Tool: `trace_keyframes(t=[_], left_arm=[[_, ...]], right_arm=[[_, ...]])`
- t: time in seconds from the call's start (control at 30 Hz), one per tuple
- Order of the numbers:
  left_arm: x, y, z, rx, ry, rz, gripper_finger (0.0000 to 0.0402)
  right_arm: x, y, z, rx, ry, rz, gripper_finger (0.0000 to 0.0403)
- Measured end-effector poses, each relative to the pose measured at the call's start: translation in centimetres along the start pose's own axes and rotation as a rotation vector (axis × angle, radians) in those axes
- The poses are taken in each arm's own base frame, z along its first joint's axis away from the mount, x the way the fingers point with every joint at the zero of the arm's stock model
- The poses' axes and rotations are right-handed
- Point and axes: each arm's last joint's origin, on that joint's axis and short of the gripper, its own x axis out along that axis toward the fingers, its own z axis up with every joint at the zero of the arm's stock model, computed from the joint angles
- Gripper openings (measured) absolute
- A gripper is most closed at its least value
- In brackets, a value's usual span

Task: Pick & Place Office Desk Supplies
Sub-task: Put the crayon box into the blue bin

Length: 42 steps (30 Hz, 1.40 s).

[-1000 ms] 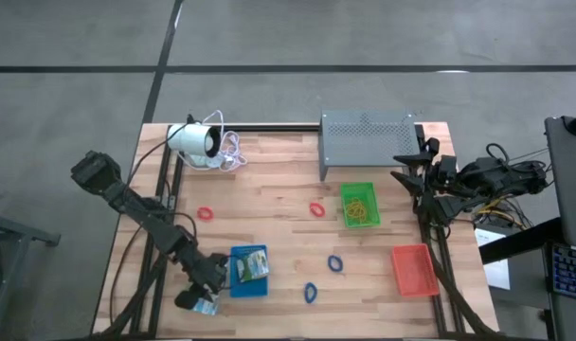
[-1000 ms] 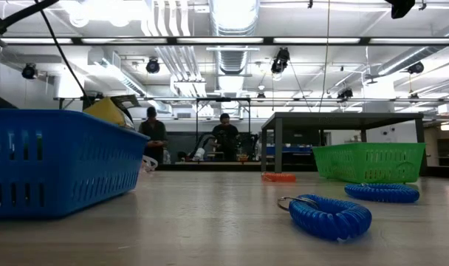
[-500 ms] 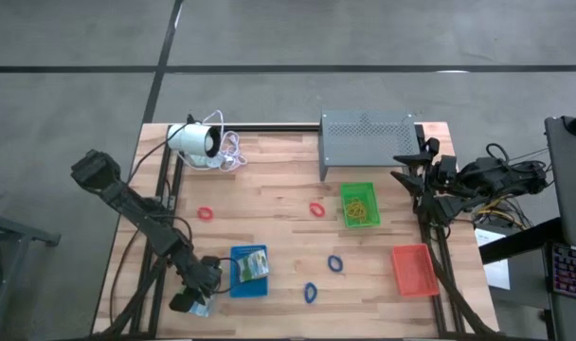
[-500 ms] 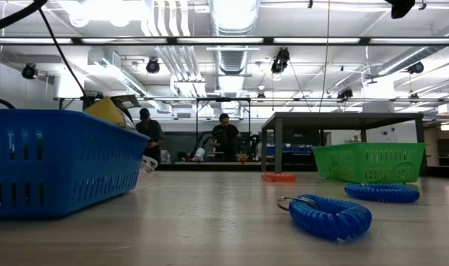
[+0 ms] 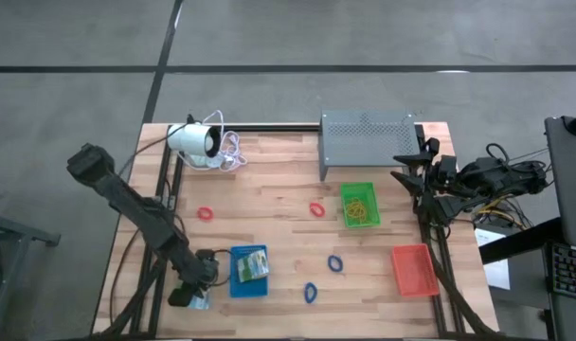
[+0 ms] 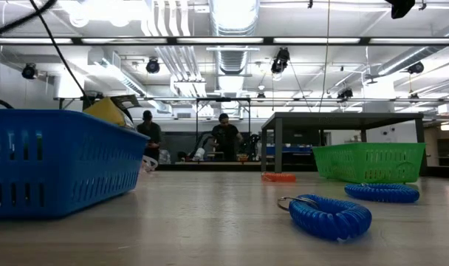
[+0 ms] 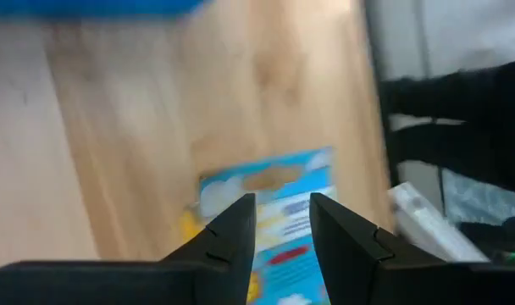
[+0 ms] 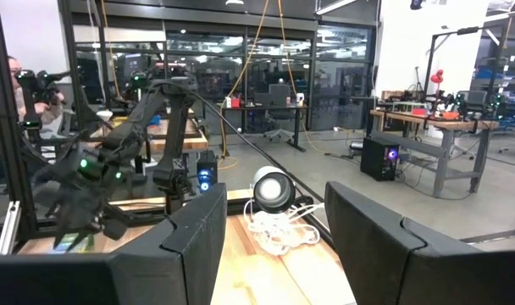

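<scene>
The left gripper hangs low at about seven o'clock on the worktop, just beside the blue tray, its jaws a little apart over a flat blue-and-white packet lying on the wood, not clamped on it. The right gripper waits at three o'clock, over the worktop's right side, jaws wide apart and empty. Blue loops lie near five o'clock, red loops nearer the middle, and rubber bands sit in the green tray.
</scene>
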Motion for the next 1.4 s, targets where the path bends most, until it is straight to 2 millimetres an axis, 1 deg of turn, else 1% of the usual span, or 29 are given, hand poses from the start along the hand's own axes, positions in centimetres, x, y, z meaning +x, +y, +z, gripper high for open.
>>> trace_keyframes(t=[0.1, 0.27, 0.37, 0.57, 0.67, 0.87, 1.0, 1.4], left_arm=[[-1.4, -0.4, 0.2, 0.072, -0.101, 0.014, 0.0119], [-2.4, -0.6, 0.6, 0.104, -0.225, 0.066, 0.0119], [-2.1, -0.3, 0.5, 0.092, -0.216, 0.081, 0.0128], [-1.0, 0.2, 0.4, 0.064, -0.169, 0.119, 0.0175], [-0.5, 0.4, 0.3, 0.056, -0.139, 0.138, 0.0186], [0.2, 1.2, -0.2, 0.038, -0.087, 0.144, 0.0188], [0.6, 1.6, -0.7, 0.017, -0.082, 0.067, 0.0188], [0.7, 1.4, -0.5, 0.034, -0.121, -0.015, 0.0188]], right_arm=[[0.0, 0.0, 0.0, 0.000, 0.000, 0.000, 0.0199], [0.0, 0.0, 0.0, 0.000, 0.000, 0.000, 0.0199], [0.0, 0.0, 0.0, 0.000, 0.000, 0.000, 0.0199], [0.0, 0.0, 0.0, 0.000, 0.000, 0.000, 0.0199], [0.0, 0.0, 0.0, 0.000, 0.000, 0.000, 0.0199], [0.0, 0.0, 0.0, 0.000, 0.000, 0.000, 0.0199], [0.0, 0.0, 0.0, 0.000, 0.000, 0.000, 0.0199], [0.0, 0.0, 0.0, 0.000, 0.000, 0.000, 0.0199]])
